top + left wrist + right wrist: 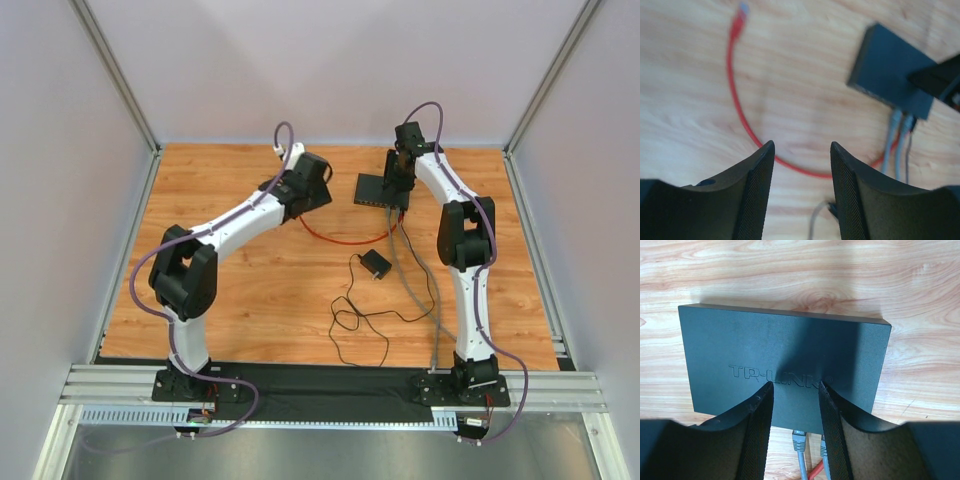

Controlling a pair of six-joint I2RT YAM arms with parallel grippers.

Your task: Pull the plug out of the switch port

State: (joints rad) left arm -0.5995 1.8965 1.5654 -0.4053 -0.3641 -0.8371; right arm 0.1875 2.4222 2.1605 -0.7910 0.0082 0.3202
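On the table (920, 300), the switch (785, 340) sits under the right hand (795, 386).

Bright, even, diffuse | soft shadow across switch (730, 340) top | left wrist view blurred | right wrist view sharp

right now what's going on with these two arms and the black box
The right gripper is open and poised over the top of the black TP-Link switch, whether touching it I cannot tell. Two grey cables are plugged into the switch's near edge. The left gripper is open and empty above a red cable. One red plug lies loose on the table, and the cable's other end runs toward the switch.
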